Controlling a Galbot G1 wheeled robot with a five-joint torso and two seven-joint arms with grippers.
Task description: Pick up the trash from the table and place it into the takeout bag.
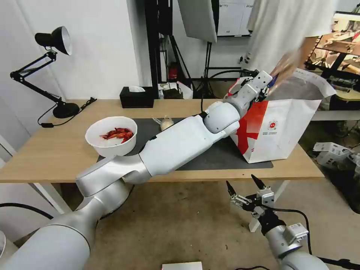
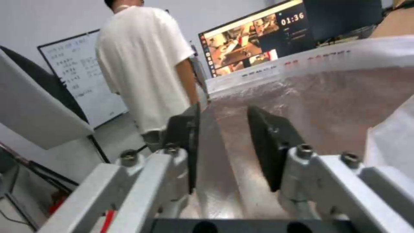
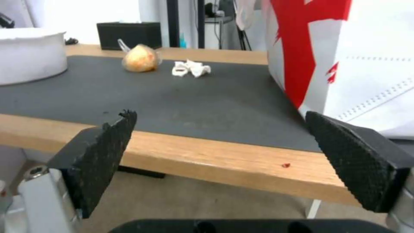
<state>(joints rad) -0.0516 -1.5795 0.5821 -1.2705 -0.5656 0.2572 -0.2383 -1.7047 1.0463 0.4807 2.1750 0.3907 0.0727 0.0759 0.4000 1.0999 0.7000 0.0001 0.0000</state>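
Fingers [image 2: 267, 145] of your left gripper [image 2: 222, 142] stand a narrow gap apart with nothing between them, and behind that gap you see the silver foil lining of the takeout bag [image 2: 345, 106]. From the head camera your left arm reaches up and across the table [image 1: 45, 150], elbow over the dark grey mat [image 1: 221, 155], with the left gripper [image 1: 264, 88] at the bag's open top edge. A person's blurred hand [image 1: 287, 67] is at that same top edge, just beside the gripper; whether it touches the bag you cannot tell.

Your right gripper [image 1: 243, 183] hangs low in front of the table's near edge, spread wide and empty. Its wrist camera gives you what the head view hides behind the left arm: the crumpled white tissue [image 3: 191, 68] lying on the mat, just beside the small knotted plastic bag [image 3: 140, 58], both well apart from the takeout bag [image 3: 341, 55], which stands on the mat's right end. The white bowl of crayfish shells [image 1: 111, 135] sits at the mat's left end. The black tissue box [image 1: 137, 96] and desk lamp [image 1: 52, 67] stand along the far side.
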